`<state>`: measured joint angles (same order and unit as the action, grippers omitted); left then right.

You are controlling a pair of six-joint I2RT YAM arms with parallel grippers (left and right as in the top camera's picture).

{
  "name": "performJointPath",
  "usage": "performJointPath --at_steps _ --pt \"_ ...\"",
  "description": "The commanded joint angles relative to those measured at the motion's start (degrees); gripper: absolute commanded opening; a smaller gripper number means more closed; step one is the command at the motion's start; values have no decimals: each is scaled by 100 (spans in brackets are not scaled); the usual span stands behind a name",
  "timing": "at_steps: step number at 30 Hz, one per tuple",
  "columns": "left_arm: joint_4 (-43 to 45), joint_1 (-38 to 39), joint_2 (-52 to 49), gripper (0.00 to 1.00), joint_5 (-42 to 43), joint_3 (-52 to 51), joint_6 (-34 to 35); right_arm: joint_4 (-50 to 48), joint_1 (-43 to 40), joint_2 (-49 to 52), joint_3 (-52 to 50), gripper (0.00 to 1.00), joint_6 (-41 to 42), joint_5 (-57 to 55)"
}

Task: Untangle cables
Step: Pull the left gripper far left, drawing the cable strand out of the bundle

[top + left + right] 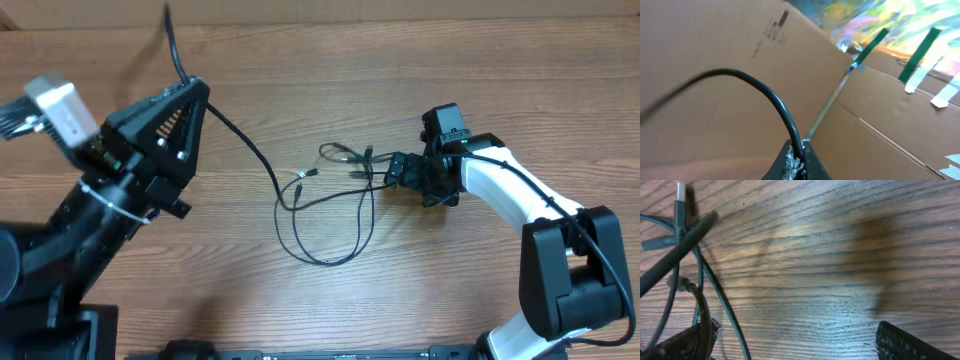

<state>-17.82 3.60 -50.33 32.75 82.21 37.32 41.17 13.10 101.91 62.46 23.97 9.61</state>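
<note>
Black cables (330,198) lie in loose loops mid-table (420,300), bunched tightest beside my right gripper (393,170). It rests there spread wide, gripping no strand. My left gripper (195,92) is clenched on 1 of the cables, held high and far aside, probably to draw that strand clear.

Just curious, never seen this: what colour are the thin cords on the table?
The cables are black, with silver plug tips; the overhead view shows them best.
</note>
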Motion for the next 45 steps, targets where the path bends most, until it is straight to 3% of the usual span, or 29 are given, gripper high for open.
performJointPath --at_steps 1,9,19,22,25,27,33,41,45 --pt "-94 -59 0 4 -365 46 -221 22 -24 13 -31 100 24 -74" --pt "-678 -59 4 4 -1556 46 -321 170 -289 13 -37 100 271 -1674" --pt "-1338 -59 2 4 -3023 46 -686 -92 -621 11 -37 100 927 -1746" --pt "-1508 -59 4 4 -4288 46 -778 -446 -728 13 -37 100 933 -2024" --pt "-1700 -59 4 4 -5027 46 -778 -734 -883 13 -37 100 1419 -1709" --pt "-1961 -59 2 4 -5353 46 -778 -1119 -1088 11 -37 100 1416 -459" --pt "-2203 -59 -26 4 -6052 44 -776 -1563 -1338 13 -37 100 619 1812" --pt "-2337 -59 -393 4 -7611 44 -772 -1084 -1351 11 -37 100 614 800" --pt "-2647 -59 -835 4 -7530 44 -752 -835 -1351 13 -37 100 614 645"
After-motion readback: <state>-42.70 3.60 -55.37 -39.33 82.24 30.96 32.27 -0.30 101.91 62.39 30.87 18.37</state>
